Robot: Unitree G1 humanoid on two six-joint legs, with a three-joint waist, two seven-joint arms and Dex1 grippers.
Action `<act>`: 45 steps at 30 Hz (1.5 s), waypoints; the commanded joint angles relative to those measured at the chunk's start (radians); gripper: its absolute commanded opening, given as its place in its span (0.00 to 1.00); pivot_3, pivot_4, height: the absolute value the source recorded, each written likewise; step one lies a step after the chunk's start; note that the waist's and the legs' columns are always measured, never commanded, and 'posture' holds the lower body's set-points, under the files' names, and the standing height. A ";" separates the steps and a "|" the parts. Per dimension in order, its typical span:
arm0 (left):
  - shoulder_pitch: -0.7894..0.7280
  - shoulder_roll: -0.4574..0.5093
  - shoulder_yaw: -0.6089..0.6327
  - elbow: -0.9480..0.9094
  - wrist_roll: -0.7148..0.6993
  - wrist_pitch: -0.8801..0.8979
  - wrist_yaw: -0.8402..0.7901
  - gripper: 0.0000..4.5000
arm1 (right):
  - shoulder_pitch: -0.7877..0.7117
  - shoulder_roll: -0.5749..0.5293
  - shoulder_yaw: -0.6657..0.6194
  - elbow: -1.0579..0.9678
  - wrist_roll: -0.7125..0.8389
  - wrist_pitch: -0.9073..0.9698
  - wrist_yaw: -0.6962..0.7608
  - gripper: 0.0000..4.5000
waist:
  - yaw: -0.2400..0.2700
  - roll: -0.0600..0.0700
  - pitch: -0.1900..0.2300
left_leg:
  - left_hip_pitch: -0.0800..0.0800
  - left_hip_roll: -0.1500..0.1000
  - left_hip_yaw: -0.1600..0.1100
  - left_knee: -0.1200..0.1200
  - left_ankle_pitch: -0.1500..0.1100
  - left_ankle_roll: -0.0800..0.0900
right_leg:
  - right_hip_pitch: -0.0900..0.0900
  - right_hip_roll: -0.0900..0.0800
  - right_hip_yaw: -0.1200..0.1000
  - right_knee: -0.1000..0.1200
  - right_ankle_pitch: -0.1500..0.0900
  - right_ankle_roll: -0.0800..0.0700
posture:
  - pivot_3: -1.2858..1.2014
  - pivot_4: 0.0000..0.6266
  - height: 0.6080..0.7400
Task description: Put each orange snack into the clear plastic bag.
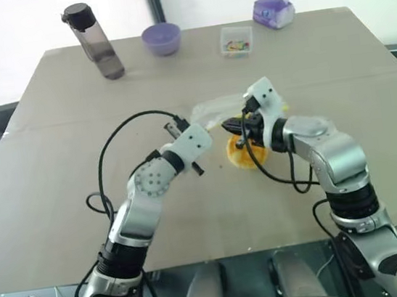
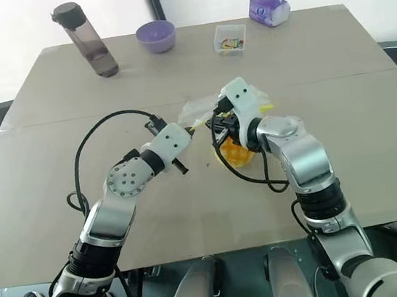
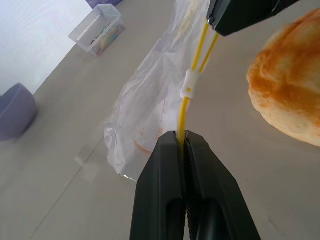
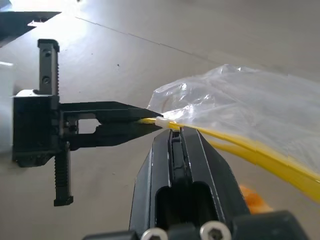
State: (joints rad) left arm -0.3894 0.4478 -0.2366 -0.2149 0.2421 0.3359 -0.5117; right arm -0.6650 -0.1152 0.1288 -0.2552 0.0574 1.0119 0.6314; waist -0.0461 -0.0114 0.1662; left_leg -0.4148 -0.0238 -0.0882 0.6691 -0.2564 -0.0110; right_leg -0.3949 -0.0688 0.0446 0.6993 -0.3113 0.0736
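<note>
At the centre of a tan table (image 1: pixel 60 210), both black two-fingered grippers pinch the yellow drawstring of a crinkly clear plastic bag (image 3: pixel 150 95) — the left gripper (image 3: pixel 183 142) closed on one end, the right gripper (image 4: pixel 172 131) closed on it just beyond the white slider. The bag looks empty. The round orange-yellow bun-like snack (image 3: pixel 290 95) lies on the table just beside it, under the right gripper. Toward twelve o'clock stand a small clear square tub (image 1: pixel 236 41) of colourful bits, a purple bowl (image 1: pixel 161 39) and a smoky grey bottle (image 1: pixel 95 41).
</note>
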 commanded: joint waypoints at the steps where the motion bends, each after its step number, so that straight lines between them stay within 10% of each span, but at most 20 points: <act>1: -0.006 0.005 0.007 -0.054 0.005 -0.003 -0.004 0.00 | -0.029 -0.007 -0.006 -0.009 0.033 -0.010 -0.028 0.02 | 0.001 0.000 0.000 | 0.000 0.000 0.000 0.000 0.000 0.000 | 0.000 0.000 0.000 0.000 0.000 0.000 | 0.52 0.24 1.00; 20: 0.005 0.003 -0.014 -0.099 -0.004 -0.021 -0.045 0.00 | -0.082 0.010 0.046 0.335 -0.027 -0.241 -0.232 0.02 | -0.004 0.000 0.000 | 0.000 0.000 0.001 0.000 0.000 0.000 | 0.000 0.000 0.001 0.000 0.000 0.000 | 0.52 0.24 1.00; 24: -0.025 -0.007 -0.006 -0.084 0.012 0.003 -0.031 0.00 | -0.097 -0.149 0.321 0.425 -0.317 -0.649 -0.275 0.27 | -0.003 0.000 0.000 | 0.000 -0.001 0.001 0.000 0.000 0.000 | 0.000 -0.001 0.000 -0.001 0.000 0.000 | 0.52 0.24 1.00; 31: -0.011 0.001 0.006 -0.080 0.023 0.031 -0.018 0.00 | -0.143 -0.255 0.425 0.530 -0.533 -0.999 -0.358 0.99 | -0.021 0.000 0.000 | 0.000 0.000 0.001 0.000 0.000 0.000 | 0.000 0.000 0.000 -0.001 0.000 0.000 | 0.52 0.24 1.00; 45: -0.022 -0.011 0.014 -0.046 0.052 0.081 0.039 0.00 | -0.089 -0.279 0.261 0.305 -0.324 -0.918 -0.031 0.99 | -0.017 0.000 0.000 | -0.001 0.000 0.001 0.000 0.000 0.000 | 0.000 0.000 0.000 -0.002 0.000 0.000 | 0.52 0.24 1.00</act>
State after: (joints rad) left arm -0.3996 0.4388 -0.2429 -0.2530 0.2813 0.4140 -0.4924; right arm -0.7573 -0.3858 0.4397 0.1430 -0.3260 0.0543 0.5340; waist -0.0633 -0.0113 0.1660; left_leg -0.4154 -0.0239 -0.0876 0.6689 -0.2564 -0.0110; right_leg -0.3945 -0.0691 0.0448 0.6977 -0.3113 0.0737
